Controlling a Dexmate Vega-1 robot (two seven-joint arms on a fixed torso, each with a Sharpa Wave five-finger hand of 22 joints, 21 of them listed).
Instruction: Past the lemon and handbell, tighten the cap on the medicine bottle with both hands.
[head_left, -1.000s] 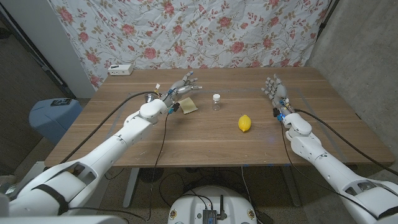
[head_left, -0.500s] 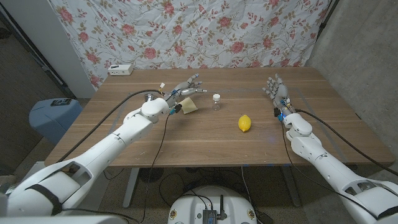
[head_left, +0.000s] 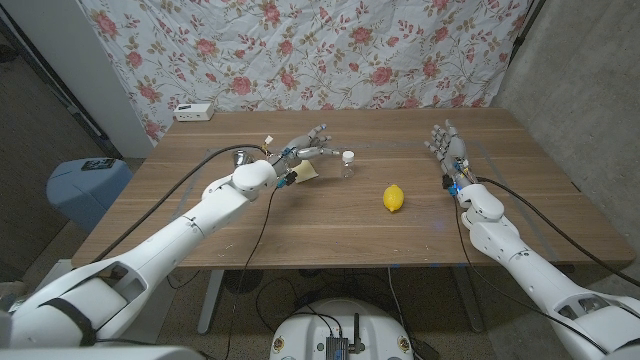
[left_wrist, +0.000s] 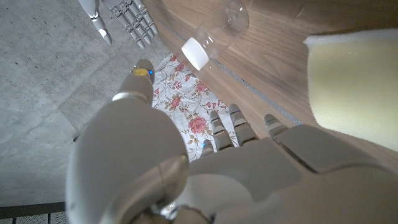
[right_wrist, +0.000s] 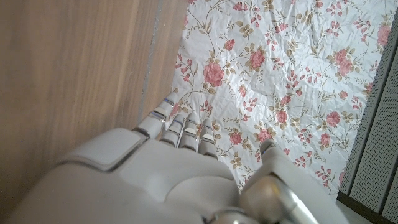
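Left hand closes in on the medicine bottle; right hand waits.

Over the last second the left hand (head_left: 308, 153) has slid across the table (head_left: 330, 225) past the yellow sponge (head_left: 303, 170), fingers spread and holding nothing, tips now just beside the small clear medicine bottle (head_left: 347, 161) with its white cap (left_wrist: 195, 53); the bottle stands upright, behind and to the left of the lemon (head_left: 393, 198); the right hand (head_left: 446, 143) stays spread, well apart; no grasp yet, so tightening has not begun.
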